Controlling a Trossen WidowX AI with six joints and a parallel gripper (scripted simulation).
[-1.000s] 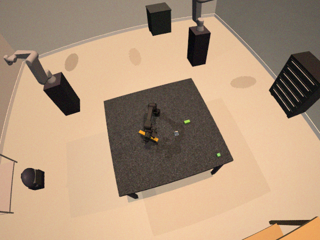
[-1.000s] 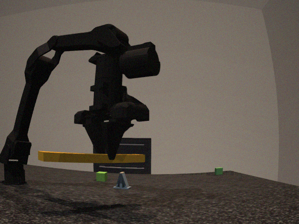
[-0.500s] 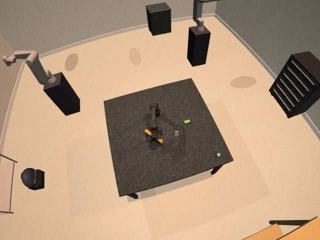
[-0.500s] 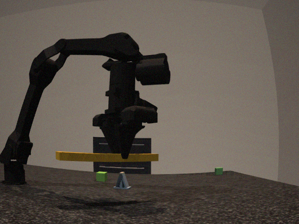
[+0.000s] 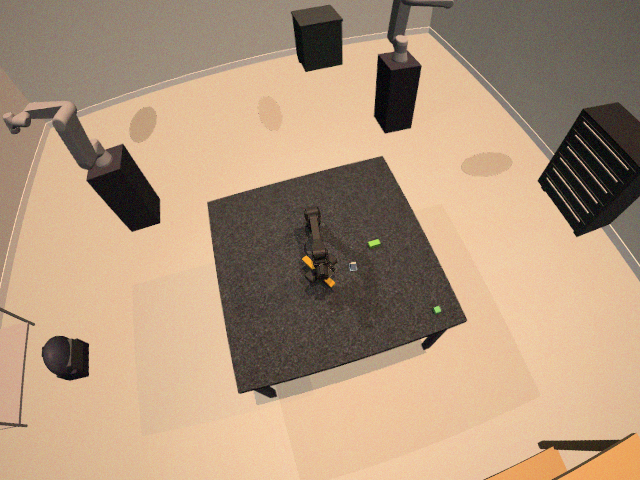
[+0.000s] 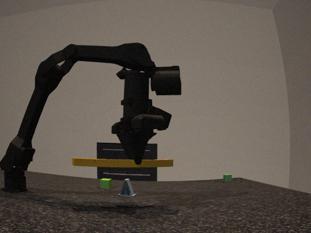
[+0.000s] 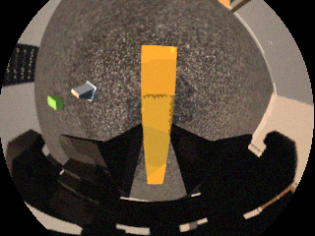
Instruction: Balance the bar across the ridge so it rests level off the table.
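My gripper [image 6: 137, 161] [image 7: 157, 126] points down and is shut on the orange bar [image 5: 329, 282] [image 6: 100, 162] [image 7: 158, 74] near its middle. The bar is held in the air, nearly level in the exterior view, with its shadow on the table below. The ridge [image 5: 353, 266] [image 6: 127, 188] [image 7: 85, 91] is a small grey-blue wedge with a narrow pale top, standing upright on the table. It is to the right of the gripper in the top view and left of the bar in the wrist view. The bar is higher than the ridge and apart from it.
A lime green block [image 5: 374, 242] [image 6: 105, 183] [image 7: 55, 102] lies on the dark table [image 5: 279, 341] [image 6: 226, 213] beyond the ridge. A smaller green cube [image 5: 437, 309] [image 6: 227, 177] lies near the table's right corner in the top view.
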